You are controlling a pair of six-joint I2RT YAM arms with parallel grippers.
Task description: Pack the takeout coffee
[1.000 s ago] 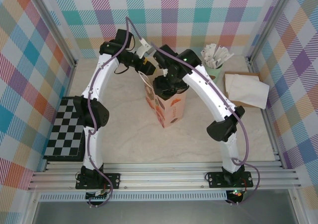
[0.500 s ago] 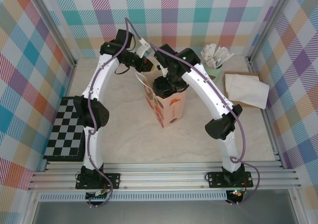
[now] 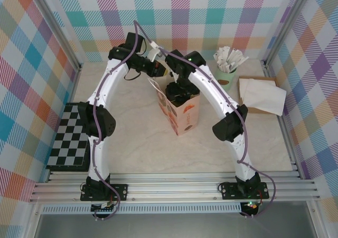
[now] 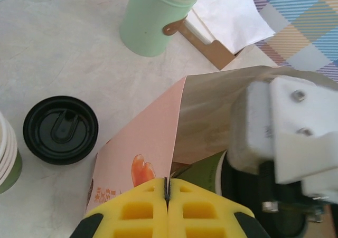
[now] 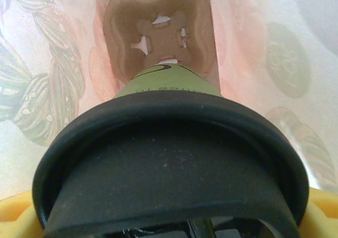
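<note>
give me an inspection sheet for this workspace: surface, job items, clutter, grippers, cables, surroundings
surface: pale marbled table, no spills seen
job's things: takeout coffee, black lid on, inside the mouth of the upright paper bag
clutter: loose black lid; cup stack; mint mug of sachets; napkins; checkerboard
grippers: left gripper shut on the bag's rim; right gripper gripping the coffee in the bag
cables: purple cables run along both arms, no snag seen
surroundings: plaid walls, aluminium frame
</note>
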